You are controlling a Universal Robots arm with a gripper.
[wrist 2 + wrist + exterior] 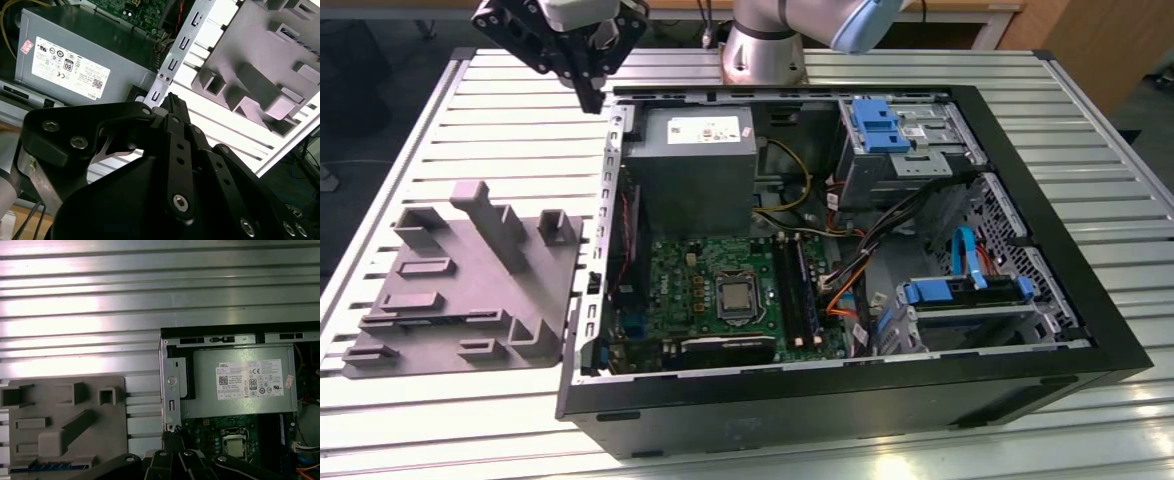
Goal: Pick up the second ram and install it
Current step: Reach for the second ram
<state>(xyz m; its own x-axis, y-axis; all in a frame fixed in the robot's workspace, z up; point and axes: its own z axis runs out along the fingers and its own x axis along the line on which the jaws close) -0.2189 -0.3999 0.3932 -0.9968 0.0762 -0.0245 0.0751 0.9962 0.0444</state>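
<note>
- The gripper (594,98) is hovering at the upper left of the exterior view, just above the far corner of the open computer case (1067,300). In both wrist views its fingers (172,117) are pressing together, pinching nothing.
- The second ram (434,319) is sitting in the grey holder (520,265) at the exterior view's left, well apart from the gripper.
- By my judgement, the pick-up step is in hand, with nothing grasped yet.
- The grasp is calling for spread fingers lined up across the stick's long edges, then 1 level carry to the motherboard (680,280).
</note>
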